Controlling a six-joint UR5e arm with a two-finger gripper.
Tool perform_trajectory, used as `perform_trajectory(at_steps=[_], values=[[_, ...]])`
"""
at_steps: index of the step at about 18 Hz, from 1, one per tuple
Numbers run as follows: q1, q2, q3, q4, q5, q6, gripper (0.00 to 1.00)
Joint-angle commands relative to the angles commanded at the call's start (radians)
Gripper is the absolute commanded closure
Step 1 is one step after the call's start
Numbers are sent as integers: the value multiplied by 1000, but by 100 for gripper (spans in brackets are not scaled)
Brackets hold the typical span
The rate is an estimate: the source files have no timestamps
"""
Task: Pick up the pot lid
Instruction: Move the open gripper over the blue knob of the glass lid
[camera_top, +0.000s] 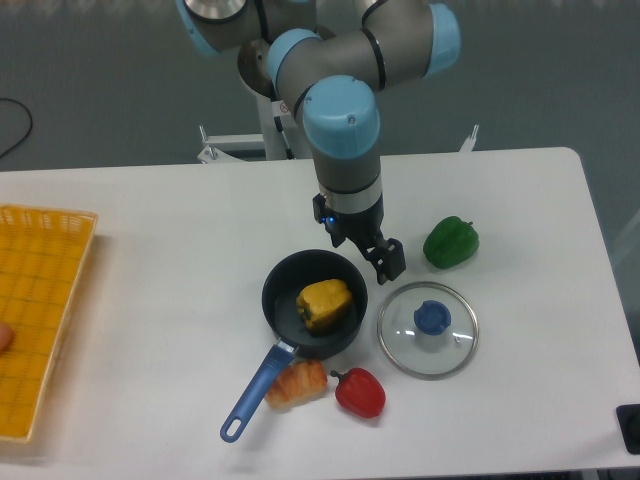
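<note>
Glass pot lid (429, 330) was what we saw in the lower right of the frame, below and to the right of our gripper (362, 252), which we found released, its two jaws standing apart.

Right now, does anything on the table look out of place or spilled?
Nothing stands out as spilled or broken. The round clear glass lid lies flat, blue knob up, beside the round black pan, which holds a yellow pepper-shaped object.
</note>
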Motion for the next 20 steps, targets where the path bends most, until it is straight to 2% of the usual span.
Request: perform_trajectory(at_steps=[8, 12, 15, 18, 20], values=[[9, -3, 8, 0, -22, -11, 0], [15, -2, -26, 8, -25, -52, 0], [26, 0, -26, 11, -34, -57, 0], [41, -3, -12, 14, -38, -119, 0], [45, -8, -11, 35, -38, -149, 0]])
